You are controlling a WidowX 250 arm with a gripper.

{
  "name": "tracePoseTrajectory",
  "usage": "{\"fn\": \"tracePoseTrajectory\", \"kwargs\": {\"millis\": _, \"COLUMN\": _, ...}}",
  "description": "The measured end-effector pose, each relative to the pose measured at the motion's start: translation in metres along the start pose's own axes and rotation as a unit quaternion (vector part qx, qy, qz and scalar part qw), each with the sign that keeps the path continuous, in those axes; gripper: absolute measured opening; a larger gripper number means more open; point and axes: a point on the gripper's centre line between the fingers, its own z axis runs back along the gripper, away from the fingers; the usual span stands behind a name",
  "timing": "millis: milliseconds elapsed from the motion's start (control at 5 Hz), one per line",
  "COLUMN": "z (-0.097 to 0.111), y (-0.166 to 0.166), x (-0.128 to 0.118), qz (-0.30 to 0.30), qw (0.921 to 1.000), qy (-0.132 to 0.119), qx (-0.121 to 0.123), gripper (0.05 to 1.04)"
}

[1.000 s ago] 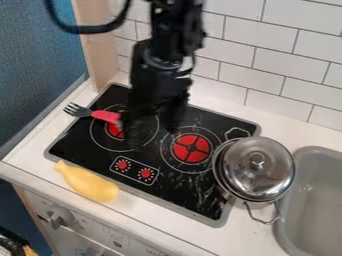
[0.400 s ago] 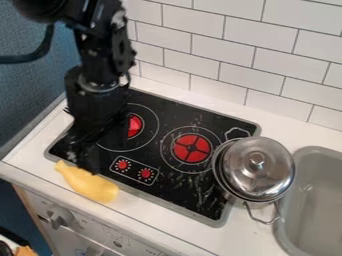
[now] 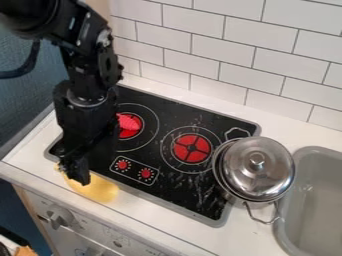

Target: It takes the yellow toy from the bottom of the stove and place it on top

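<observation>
1. Hanging over the smooth, rounded yellow toy (image 3: 100, 192), the black two-finger gripper (image 3: 73, 173) covers part of its narrower left end; whether the jaws are wide or narrow, I cannot tell.
2. The toy lies on the white counter (image 3: 148, 211), along the front edge of the black glass stovetop (image 3: 177, 192).
3. It looks light, probably hollow plastic, slippery on its curves; gripping across the middle should balance best.

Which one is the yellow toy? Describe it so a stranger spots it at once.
Find the black cooktop, then its near edge. There, partly hidden by the hand, lies a smooth, rounded toy. It's yellow, unlike the shiny lidded pot farther right.
</observation>
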Motion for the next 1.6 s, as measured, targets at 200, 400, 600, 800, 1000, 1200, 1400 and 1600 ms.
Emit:
{"fn": "tracePoseTrajectory", "kwargs": {"millis": 200, "z": -0.004, "y": 0.001, "x": 0.002, "qz": 0.006, "qw": 0.9999, "qy": -0.007, "qx": 0.007, "gripper": 1.001}}
{"fn": "tracePoseTrajectory", "kwargs": {"millis": 400, "z": -0.009, "y": 0.0, "x": 0.007, "qz": 0.001, "qw": 1.0, "qy": -0.006, "qx": 0.004, "gripper": 1.001}}
{"fn": "tracePoseTrajectory", "kwargs": {"millis": 600, "z": -0.017, "y": 0.002, "x": 0.006, "qz": -0.007, "qw": 1.0, "qy": -0.001, "qx": 0.0, "gripper": 1.001}}
{"fn": "tracePoseTrajectory", "kwargs": {"millis": 800, "z": -0.025, "y": 0.003, "x": 0.007, "qz": -0.016, "qw": 0.9998, "qy": 0.004, "qx": 0.005, "gripper": 1.001}}
{"fn": "tracePoseTrajectory", "kwargs": {"millis": 1000, "z": -0.03, "y": 0.005, "x": 0.006, "qz": -0.019, "qw": 0.9998, "qy": 0.002, "qx": 0.007, "gripper": 1.001}}
{"fn": "tracePoseTrajectory", "kwargs": {"millis": 1200, "z": -0.035, "y": 0.002, "x": 0.004, "qz": -0.025, "qw": 0.9997, "qy": -0.005, "qx": -0.003, "gripper": 1.001}}
{"fn": "tracePoseTrajectory", "kwargs": {"millis": 1400, "z": -0.037, "y": 0.002, "x": 0.003, "qz": -0.016, "qw": 0.9999, "qy": -0.004, "qx": -0.002, "gripper": 1.001}}
{"fn": "tracePoseTrajectory", "kwargs": {"millis": 1600, "z": -0.041, "y": 0.002, "x": 0.003, "qz": -0.01, "qw": 0.9999, "qy": -0.003, "qx": 0.006, "gripper": 1.001}}
